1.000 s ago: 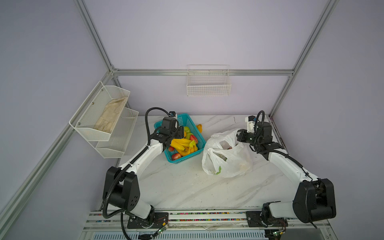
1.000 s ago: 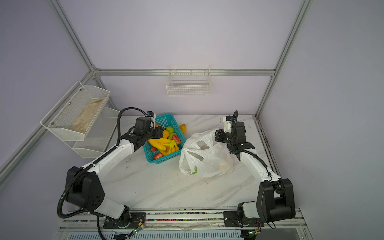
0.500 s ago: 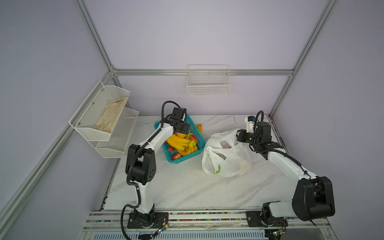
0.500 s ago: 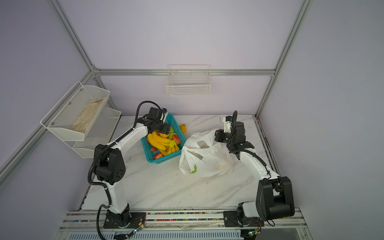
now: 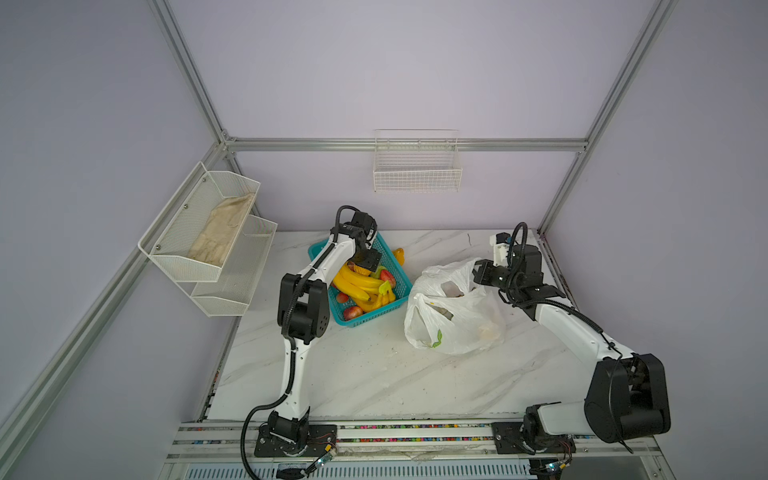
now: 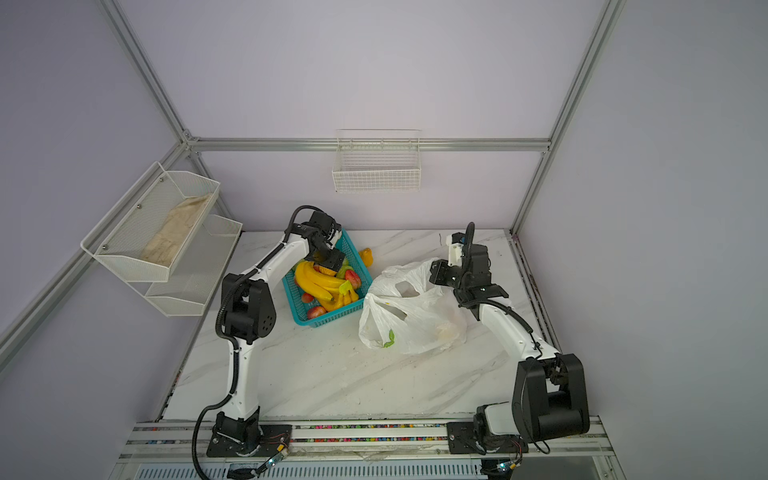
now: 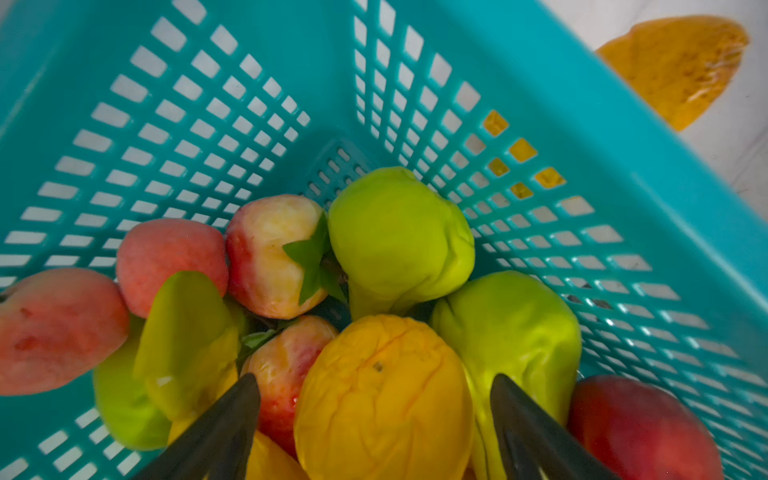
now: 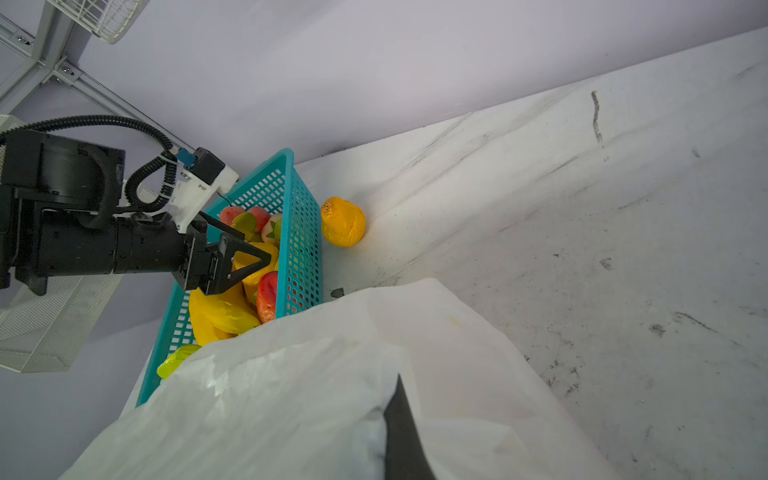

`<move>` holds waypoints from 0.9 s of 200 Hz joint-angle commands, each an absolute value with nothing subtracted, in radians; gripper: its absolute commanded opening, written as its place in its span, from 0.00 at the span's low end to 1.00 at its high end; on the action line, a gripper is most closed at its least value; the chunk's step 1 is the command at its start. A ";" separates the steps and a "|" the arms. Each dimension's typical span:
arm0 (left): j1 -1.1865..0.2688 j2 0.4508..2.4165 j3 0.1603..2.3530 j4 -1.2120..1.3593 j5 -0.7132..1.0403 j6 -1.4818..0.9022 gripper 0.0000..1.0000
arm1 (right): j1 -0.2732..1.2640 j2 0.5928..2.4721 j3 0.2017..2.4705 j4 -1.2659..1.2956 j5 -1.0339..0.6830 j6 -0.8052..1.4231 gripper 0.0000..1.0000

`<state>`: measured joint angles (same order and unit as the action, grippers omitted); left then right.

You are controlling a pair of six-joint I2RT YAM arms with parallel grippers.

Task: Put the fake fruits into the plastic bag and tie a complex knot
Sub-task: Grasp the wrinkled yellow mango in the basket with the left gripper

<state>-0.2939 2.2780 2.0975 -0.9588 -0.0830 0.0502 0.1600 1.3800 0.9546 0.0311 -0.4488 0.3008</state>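
1. Both top views: high, front of table (image 5: 374, 374), angled down; same whole scene.
2. Left wrist: close, down into basket (image 7: 540, 124).
3. Right wrist: close over bag (image 8: 291, 395), facing that basket.

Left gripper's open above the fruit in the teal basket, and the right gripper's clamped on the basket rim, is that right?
One slip: the right gripper is shut on the plastic bag instead, as the right wrist view shows. The rest holds.

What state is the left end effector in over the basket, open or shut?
Open: the left end effector shows both fingers spread wide in the left wrist view, an orange lying between them, ungripped.
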 commanded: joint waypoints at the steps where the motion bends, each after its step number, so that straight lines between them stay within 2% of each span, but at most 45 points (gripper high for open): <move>1: -0.287 2.289 2.199 -1.025 -0.054 0.084 0.85 | 0.165 1.359 0.943 0.032 -0.443 0.290 0.00; 36: -0.281 2.328 2.198 -1.041 -0.042 0.065 0.82 | 0.165 1.364 0.942 0.033 -0.439 0.279 0.00; 70: -0.281 2.339 2.240 -1.040 -0.025 0.039 0.66 | 0.165 1.368 0.939 0.033 -0.446 0.278 0.00; 100: -0.281 2.315 2.245 -1.020 -0.027 0.017 0.55 | 0.165 1.356 0.929 0.033 -0.442 0.278 0.00; 137: -0.279 2.216 2.171 -0.945 -0.031 -0.016 0.45 | 0.166 1.347 0.927 0.027 -0.440 0.283 0.00; 180: -0.280 2.026 1.978 -0.788 -0.001 -0.058 0.40 | 0.165 1.328 0.922 0.021 -0.439 0.281 0.00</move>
